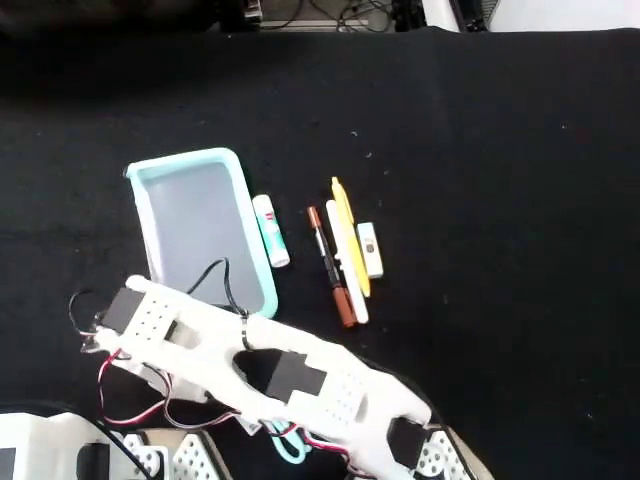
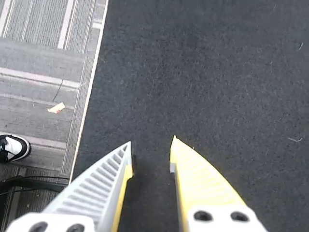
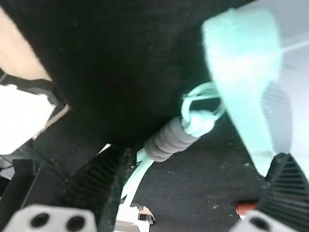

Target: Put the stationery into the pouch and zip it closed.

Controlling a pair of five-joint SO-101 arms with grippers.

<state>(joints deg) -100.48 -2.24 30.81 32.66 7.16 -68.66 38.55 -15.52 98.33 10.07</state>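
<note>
Overhead, the mint-rimmed pouch [image 1: 195, 215] lies flat on the black-clothed desk [image 1: 480, 150], with the stationery [image 1: 345, 250] just beside it. From the left wrist, the ridged white-and-yellow left end effector [image 2: 151, 140] is slightly parted above fuzzy cloth. From the right wrist, the black right end effector [image 3: 203, 153] gapes wide, a ribbed grey zip pull [image 3: 169, 140] between its fingers.

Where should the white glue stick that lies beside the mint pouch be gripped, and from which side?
I would grip the white cylindrical glue stick at mid-length, across its round body, coming down from above. It lies flat on the black cloth, along the mint-rimmed translucent pouch, with bare cloth toward the brown marker. The pouch-side gap looks narrow.
</note>
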